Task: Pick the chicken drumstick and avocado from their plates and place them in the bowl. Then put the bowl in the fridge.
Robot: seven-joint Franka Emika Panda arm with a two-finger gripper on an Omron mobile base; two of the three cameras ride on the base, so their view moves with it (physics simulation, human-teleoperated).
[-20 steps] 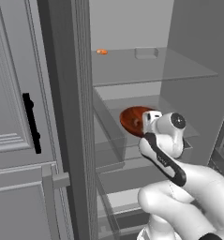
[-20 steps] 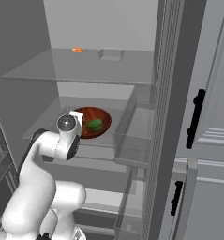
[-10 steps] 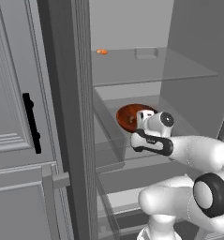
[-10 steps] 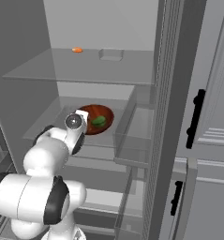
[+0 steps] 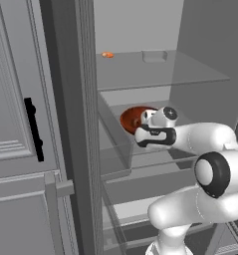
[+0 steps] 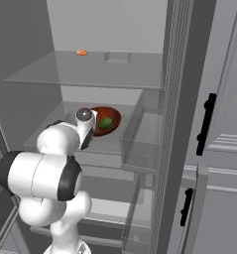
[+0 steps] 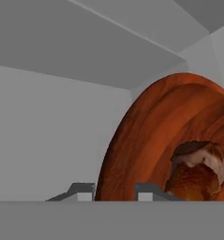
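Nearest the cameras, the arm (image 5: 210, 169) bends up from the base and reaches forward into the open fridge (image 6: 154, 124). At its end the gripper (image 7: 114, 190) has its jaws drawn nearly together on the rim of the bowl (image 7: 146, 140): in the hand view the two finger tips (image 7: 83, 190) stand either side of the reddish-brown wall, so it appears to be pinching that rim. Just beyond the tips, inside the bowl, lies the chicken drumstick (image 7: 197, 166), its paler end up. From the right base view the avocado (image 6: 106, 122) sits in the same bowl, which is on or just above the middle glass shelf (image 6: 115, 144), toward its back. Both foods are in the bowl and the bowl is inside the fridge, so the step in hand looks like the final set-down. To do it well, the bowl should be level and fully borne by the shelf before the jaws part; then the hand should back straight out, so the fingers do not drag the rim or tip the food. Farther back and higher, a small orange item (image 5: 107, 55) and a pale box-like shape (image 5: 154, 56) rest on the upper shelf (image 5: 160, 74). No brand, label or writing can be read anywhere.
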